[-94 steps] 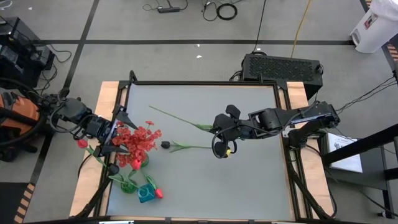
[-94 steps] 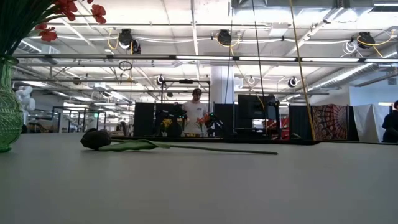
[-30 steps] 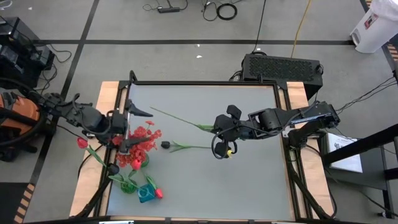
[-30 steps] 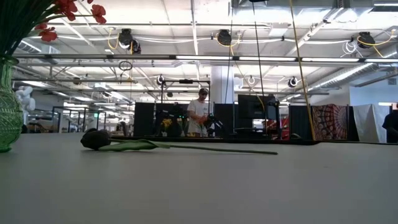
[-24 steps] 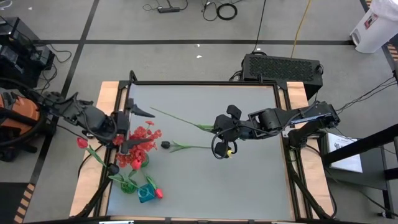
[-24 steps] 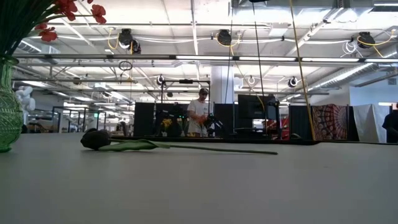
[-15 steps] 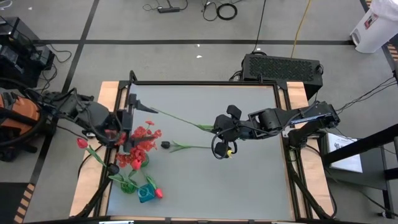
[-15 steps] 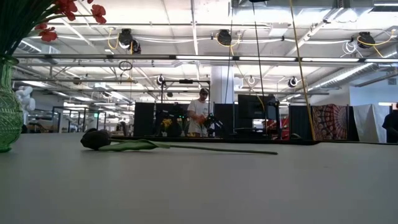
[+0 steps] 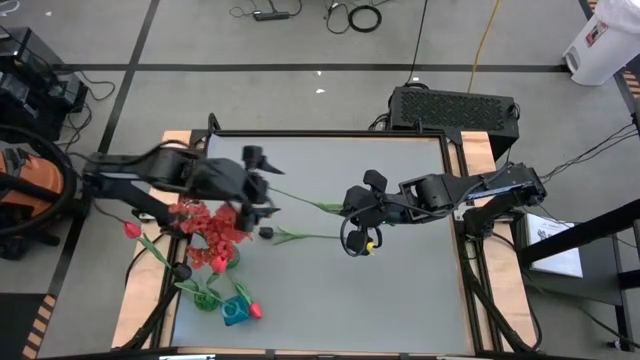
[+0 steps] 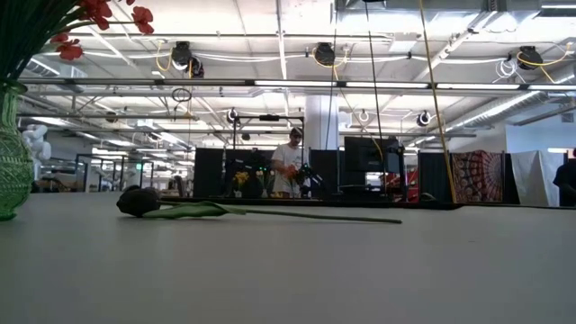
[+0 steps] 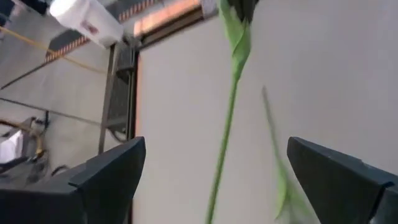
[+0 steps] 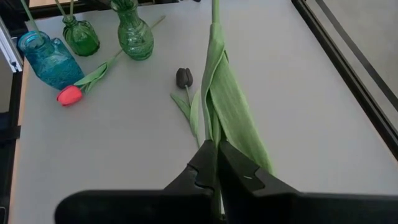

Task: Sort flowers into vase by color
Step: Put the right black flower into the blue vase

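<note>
My right gripper [image 9: 348, 212] is shut over the middle of the table on a long green flower stem [image 9: 300, 194] whose bloom does not show. My left gripper [image 9: 262, 182] hangs open over that stem's free end. In the left wrist view the stem [image 11: 227, 130] runs between its two fingers, my left gripper [image 11: 217, 180] touching nothing. A black-budded flower [image 9: 266, 232] lies flat on the table just near of them. Red frilly blooms [image 9: 222, 228] stand in a green vase [image 12: 135, 28] at the left. My right gripper pinches the stem where its long leaves wrap it [image 12: 214, 134], between its two shut fingers [image 12: 205, 163]. The fingers slant down from the table's right and lie roughly along the stem. The stem runs on past the fingertips toward the far left.
A smaller green vase [image 12: 81, 36] and a blue vase [image 12: 46, 59] stand near the table's left front corner, a red tulip bud [image 12: 69, 94] beside the blue one. Another red bud [image 9: 132, 230] hangs beyond the table's left edge. A person [image 10: 288, 166] stands far behind the table.
My left gripper has swung from the table's left edge beside the red blooms toward the middle, sinking a little and turning, and now stands over the held stem's free end. It has stayed open. The flowers have not moved.
</note>
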Robot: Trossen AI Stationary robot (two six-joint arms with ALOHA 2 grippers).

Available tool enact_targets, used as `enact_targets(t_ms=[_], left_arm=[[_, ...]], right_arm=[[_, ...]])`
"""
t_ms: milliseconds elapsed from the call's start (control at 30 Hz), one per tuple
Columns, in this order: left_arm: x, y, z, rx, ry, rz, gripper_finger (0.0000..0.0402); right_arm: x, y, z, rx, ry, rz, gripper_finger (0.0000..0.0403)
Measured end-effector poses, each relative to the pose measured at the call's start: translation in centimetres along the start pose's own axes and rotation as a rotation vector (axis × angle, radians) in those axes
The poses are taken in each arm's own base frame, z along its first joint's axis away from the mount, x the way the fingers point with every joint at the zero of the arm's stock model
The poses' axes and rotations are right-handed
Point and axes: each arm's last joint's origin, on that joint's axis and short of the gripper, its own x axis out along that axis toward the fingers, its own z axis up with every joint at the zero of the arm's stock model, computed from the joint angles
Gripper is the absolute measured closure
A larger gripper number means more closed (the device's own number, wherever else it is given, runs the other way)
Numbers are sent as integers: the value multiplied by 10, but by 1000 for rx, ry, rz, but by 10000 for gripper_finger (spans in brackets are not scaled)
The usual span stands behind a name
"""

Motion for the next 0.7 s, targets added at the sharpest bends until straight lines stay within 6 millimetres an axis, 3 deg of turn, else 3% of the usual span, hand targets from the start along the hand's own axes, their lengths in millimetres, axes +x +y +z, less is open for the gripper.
enact_targets(t_ms=[333,500,700], left_arm=[[67,-2,4,135,184,49,4],[81,-2,11,118,150,74,4],[78,-2,19,98,71,91,4]], right_arm=[[0,0,0,-23,0,0,403],[0,0,0,-23,0,0,403],[0,0,0,-24,0,-2,403]])
